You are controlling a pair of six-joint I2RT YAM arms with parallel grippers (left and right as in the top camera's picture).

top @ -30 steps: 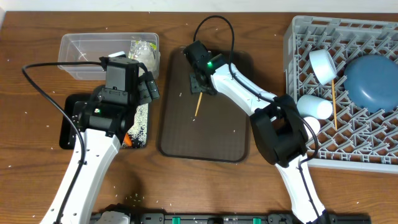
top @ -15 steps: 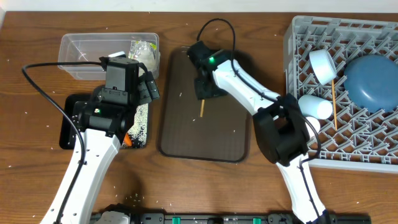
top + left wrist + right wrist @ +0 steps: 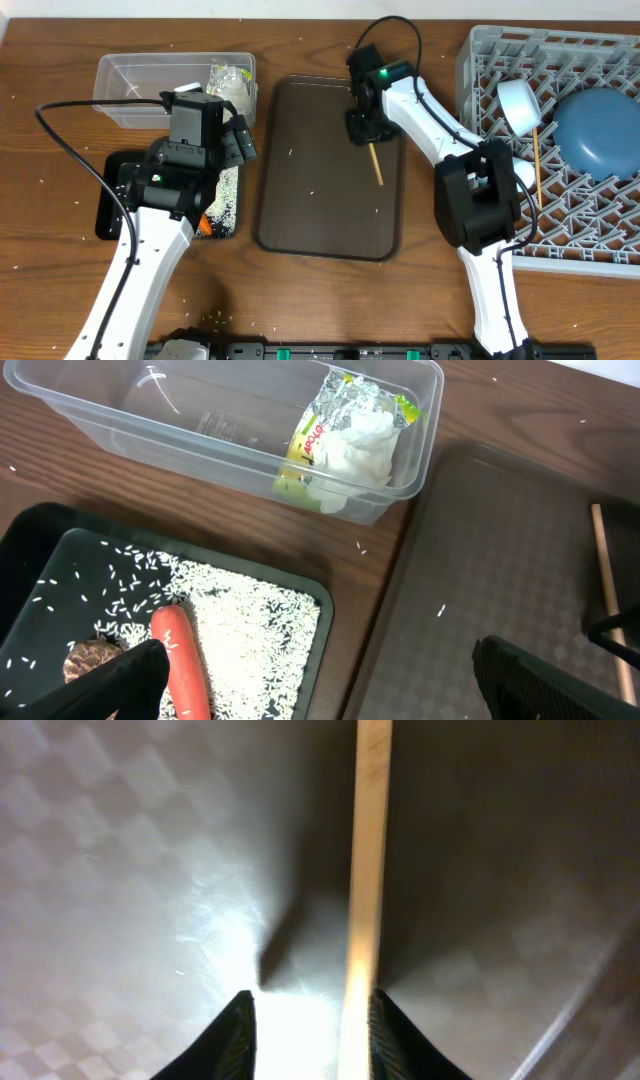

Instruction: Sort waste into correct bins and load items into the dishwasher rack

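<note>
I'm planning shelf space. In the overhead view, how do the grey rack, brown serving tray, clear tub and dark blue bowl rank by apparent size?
1. grey rack
2. brown serving tray
3. clear tub
4. dark blue bowl, partly cut off by the frame edge

- a wooden table (image 3: 40,240), dark brown, with the grain running left to right; it fills nearly the whole overhead view
- a pale wall strip (image 3: 300,8) along the far edge
- even, soft light

Overhead looks straight down; wrist views close, sharing brown tray (image 3: 320,200).
</note>
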